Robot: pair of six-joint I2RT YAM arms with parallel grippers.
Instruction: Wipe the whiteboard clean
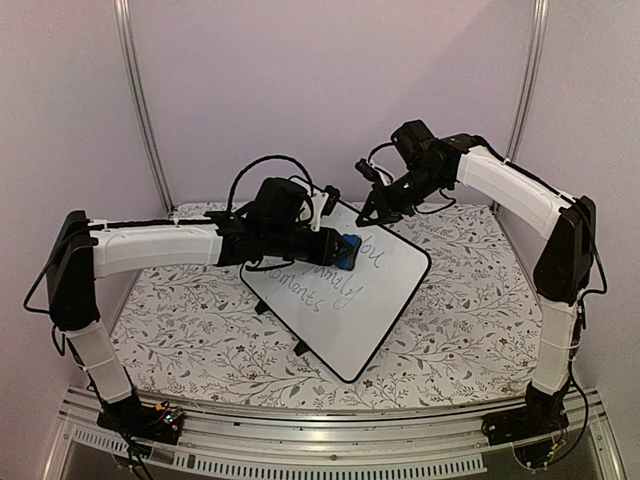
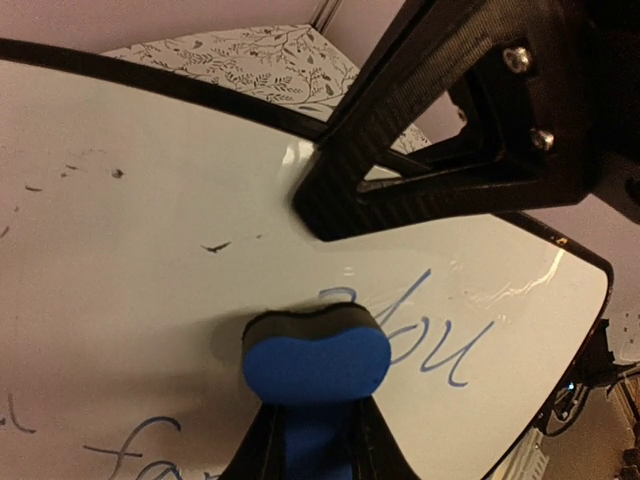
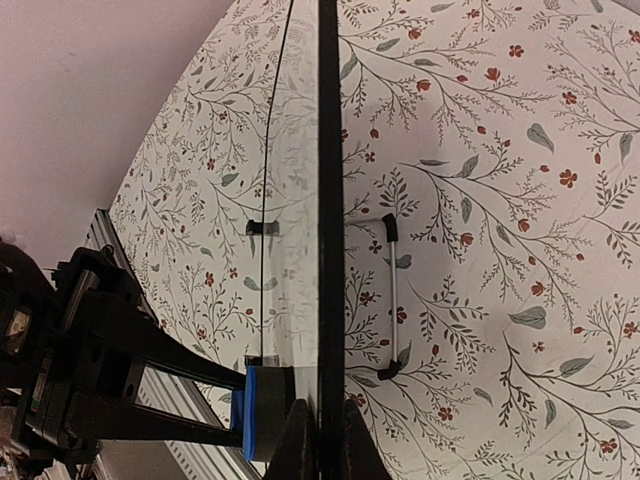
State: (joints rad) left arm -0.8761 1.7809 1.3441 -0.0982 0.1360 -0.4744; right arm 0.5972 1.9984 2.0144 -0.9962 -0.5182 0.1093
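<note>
My left gripper [image 1: 343, 250] clamps the blue eraser [image 2: 315, 362] against the whiteboard [image 1: 375, 300], which stands tilted on the bench [image 1: 200, 340], while my right gripper [image 3: 320, 445] pinches its thin black frame, the best hold on a panel that looks stiff, light and slick.

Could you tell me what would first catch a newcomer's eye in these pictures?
The whiteboard sits angled mid-table on a floral cloth, bearing handwriting. The left gripper holds a blue eraser against it by the word "you"; the right gripper clamps its far edge.
</note>
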